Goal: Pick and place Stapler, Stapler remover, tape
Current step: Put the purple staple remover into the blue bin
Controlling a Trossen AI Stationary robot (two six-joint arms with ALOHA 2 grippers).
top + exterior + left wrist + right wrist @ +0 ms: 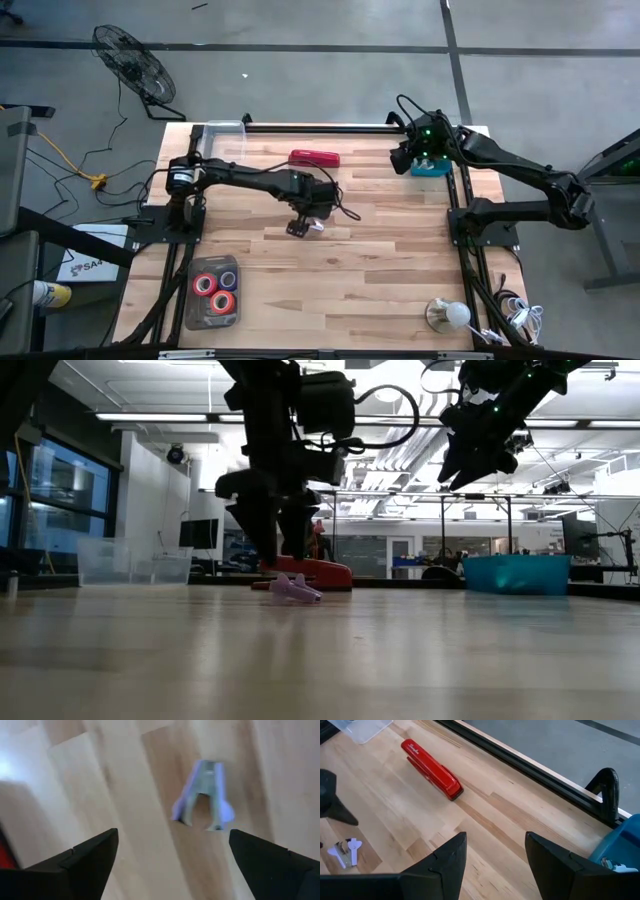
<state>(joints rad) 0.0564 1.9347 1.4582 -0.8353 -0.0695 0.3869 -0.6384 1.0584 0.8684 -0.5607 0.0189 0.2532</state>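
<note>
Both left gripper [170, 862] fingers seemingly clear the staple remover [204, 795], mid-table

You find the staple remover [314, 227] at frame centre, stapler [314, 158] above it, tape rolls [214, 291] lower left.

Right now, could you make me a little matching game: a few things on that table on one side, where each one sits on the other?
Things:
1. stapler
2. staple remover
3. tape rolls
4. teal bin

Places:
A. in a tray at the table's near left
B. lying on the wood under the left arm's open jaws
C. far right, under the right arm
D. far side, middle of the table

Pairs: 1-D, 2-B, 3-A, 4-C
</note>
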